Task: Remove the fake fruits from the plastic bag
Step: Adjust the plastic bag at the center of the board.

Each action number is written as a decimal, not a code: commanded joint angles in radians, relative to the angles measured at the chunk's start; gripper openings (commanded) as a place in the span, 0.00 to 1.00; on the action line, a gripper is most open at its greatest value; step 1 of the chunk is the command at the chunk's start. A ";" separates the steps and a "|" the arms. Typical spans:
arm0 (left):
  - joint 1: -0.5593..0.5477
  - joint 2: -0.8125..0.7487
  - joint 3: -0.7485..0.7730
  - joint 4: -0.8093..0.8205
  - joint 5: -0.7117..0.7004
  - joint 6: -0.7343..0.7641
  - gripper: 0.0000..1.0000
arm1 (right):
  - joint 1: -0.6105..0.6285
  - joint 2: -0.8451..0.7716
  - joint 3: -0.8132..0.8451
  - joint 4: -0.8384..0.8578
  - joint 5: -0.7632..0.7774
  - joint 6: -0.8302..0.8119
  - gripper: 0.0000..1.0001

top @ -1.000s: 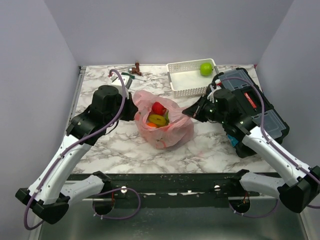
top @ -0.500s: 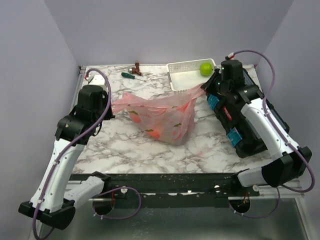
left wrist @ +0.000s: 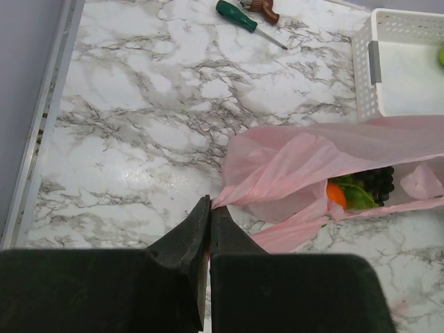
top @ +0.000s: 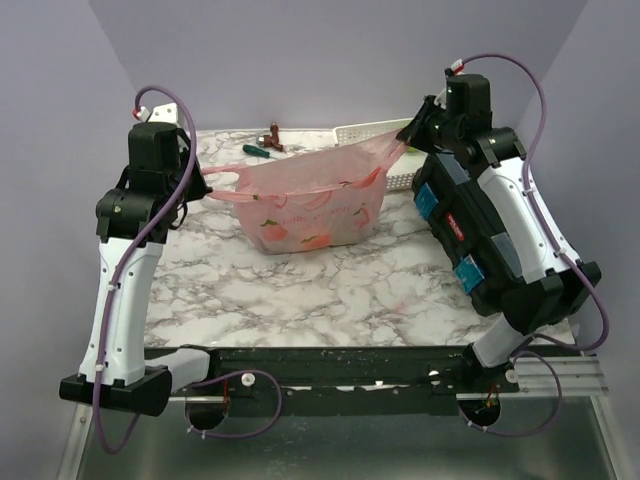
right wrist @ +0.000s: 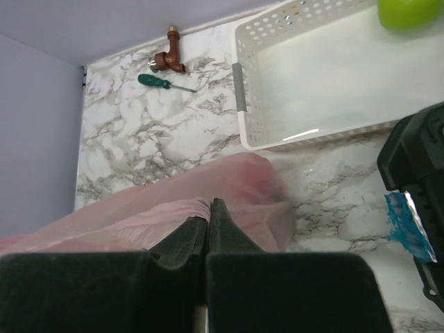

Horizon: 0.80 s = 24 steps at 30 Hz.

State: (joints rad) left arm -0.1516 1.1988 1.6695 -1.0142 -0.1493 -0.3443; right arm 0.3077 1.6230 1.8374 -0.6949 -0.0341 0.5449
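The thin translucent pink plastic bag (top: 310, 205) is crinkly film with a slight sheen; small glossy plastic fruits (left wrist: 357, 194) show at its mouth. White perforated plastic basket (right wrist: 305, 83) smooth, white grey-veined marble-look tabletop (left wrist: 139, 104) polished, throws glare. Left gripper fingers (left wrist: 184, 239) matt black; green-handled screwdriver (left wrist: 239, 16) has a bare metal shaft.

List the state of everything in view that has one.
left gripper, shut on the plastic bag
right gripper, shut on the plastic bag
plastic bag, stretched between both grippers
fake fruits, inside the bag
white basket, upright, holding a green apple
screwdriver, lying flat
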 commanded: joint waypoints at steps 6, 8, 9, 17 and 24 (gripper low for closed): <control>0.072 -0.162 -0.091 -0.020 -0.107 -0.008 0.00 | -0.023 0.183 0.219 0.069 -0.270 0.059 0.01; 0.087 -0.170 -0.097 -0.025 -0.074 -0.018 0.00 | -0.021 0.232 0.305 0.046 -0.296 0.075 0.01; 0.097 -0.173 -0.096 -0.032 -0.057 -0.026 0.00 | -0.021 0.249 0.340 0.035 -0.305 0.081 0.01; 0.115 -0.316 -0.236 0.002 0.144 -0.056 0.00 | -0.022 0.175 0.194 0.072 -0.295 0.066 0.01; 0.115 -0.502 -0.455 0.030 0.405 -0.094 0.00 | -0.021 0.054 0.001 0.014 -0.095 -0.065 0.04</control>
State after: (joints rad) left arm -0.0467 0.7864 1.3022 -0.9955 0.0650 -0.4099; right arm 0.3023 1.7374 1.8618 -0.6521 -0.2947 0.5808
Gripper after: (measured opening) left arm 0.005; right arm 0.037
